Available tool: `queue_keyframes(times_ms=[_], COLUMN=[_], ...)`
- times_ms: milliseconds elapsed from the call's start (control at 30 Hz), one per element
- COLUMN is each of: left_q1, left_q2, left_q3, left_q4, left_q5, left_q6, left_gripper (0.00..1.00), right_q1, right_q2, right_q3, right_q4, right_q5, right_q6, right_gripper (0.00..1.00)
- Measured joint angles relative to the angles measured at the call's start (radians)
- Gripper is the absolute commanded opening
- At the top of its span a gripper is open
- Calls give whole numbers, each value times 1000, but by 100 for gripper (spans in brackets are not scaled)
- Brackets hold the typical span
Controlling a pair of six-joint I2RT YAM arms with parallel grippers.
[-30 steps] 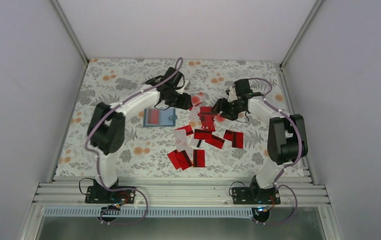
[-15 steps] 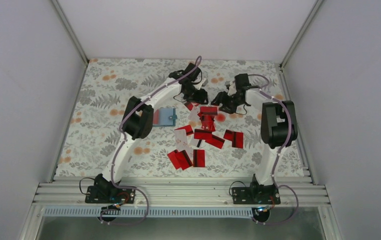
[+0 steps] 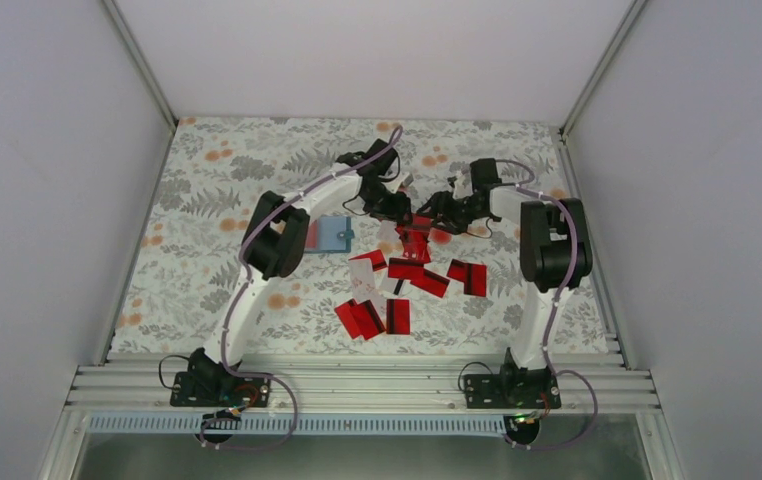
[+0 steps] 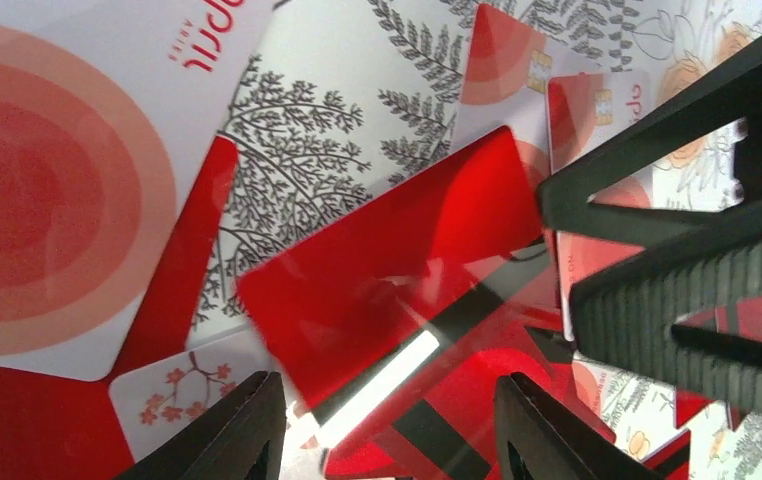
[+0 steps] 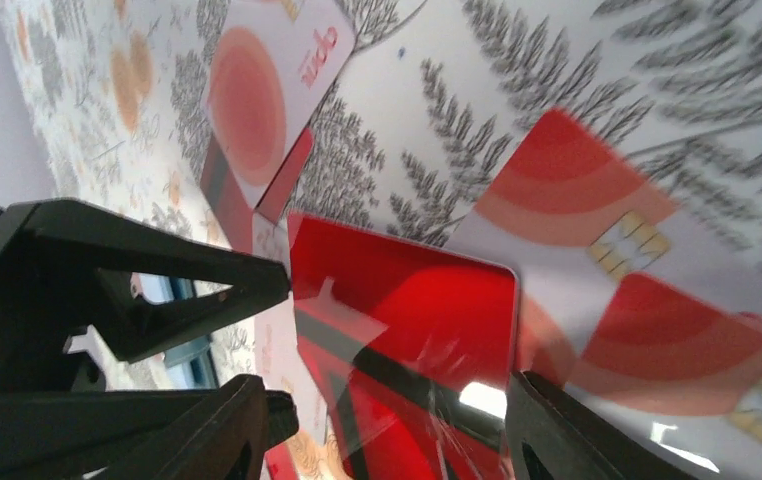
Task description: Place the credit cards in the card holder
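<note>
Red credit card (image 4: 387, 260) flat between half-open left fingers (image 4: 242, 435) — right fingers (image 5: 557, 440) likewise, both empty.

The left arm (image 3: 307, 197) and right arm (image 3: 547, 240) stretched inward; left pincer (image 3: 398, 207) and right pincer (image 3: 431, 212) faced nearly tip to tip, jaws apart.

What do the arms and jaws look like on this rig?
Both the left arm and right arm have white tubular links with bulky black joint housings. Purple cables run along each arm and loop at the black bases. Jaws are black, tapered wedges with ribbed inner faces. No markings legible.
</note>
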Motion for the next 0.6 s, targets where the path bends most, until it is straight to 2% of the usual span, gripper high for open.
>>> queue_keyframes(times_ms=[200,500,600], left_q1=[5,-14,-30], left_q2=[-57,-241,-278], left_q3=[-129,-493,-566], left_q4=[82,206,230], left_q5=[80,229,257], left_q6=[-5,-28,-24], left_gripper=[52,52,51], right_q1=[0,40,66], right_q2=[-5,-11,-26], right_q3=[-38,-81,-110], right_q4=[39,47,50], right_q5=[-69,-153,-174], right_q6=[-3,-3,-3], right_gripper=[61,61,61])
